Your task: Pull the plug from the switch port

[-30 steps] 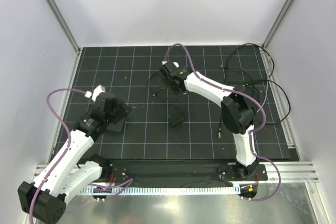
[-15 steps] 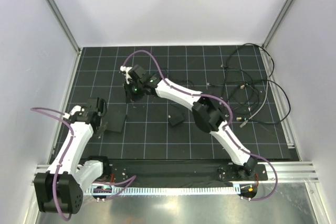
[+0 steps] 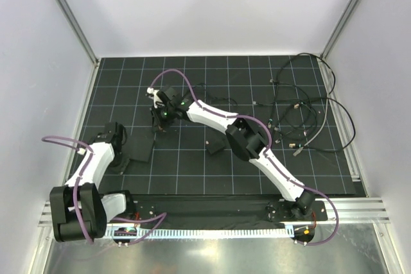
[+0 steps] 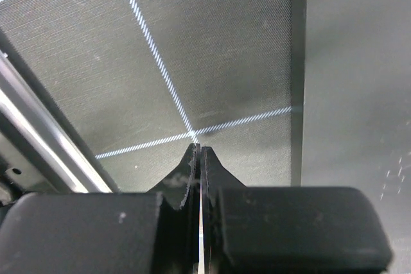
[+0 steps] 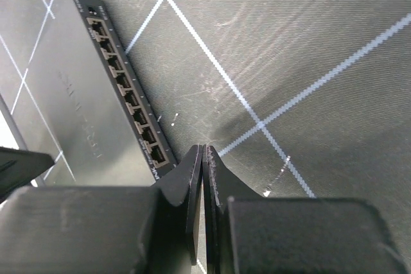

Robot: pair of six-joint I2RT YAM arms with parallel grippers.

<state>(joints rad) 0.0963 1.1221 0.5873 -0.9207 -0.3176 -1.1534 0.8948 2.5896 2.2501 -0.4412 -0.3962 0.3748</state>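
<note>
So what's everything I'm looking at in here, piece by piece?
mat: one, black with a white grid, floor of the cell
switch: one, flat matte black, near left of the mat, a row of ports along one edge
block: one, small, black, mid-mat
cables: a loose tangle, black, far right of the mat
walls: three, white, around the mat
rail: one, silver, near edge
cords: purple, looping along each arm
left arm: white and black, near left, jaws shut beside the switch
right arm: white and black, stretched across to the left, jaws shut near the switch's ports
</note>
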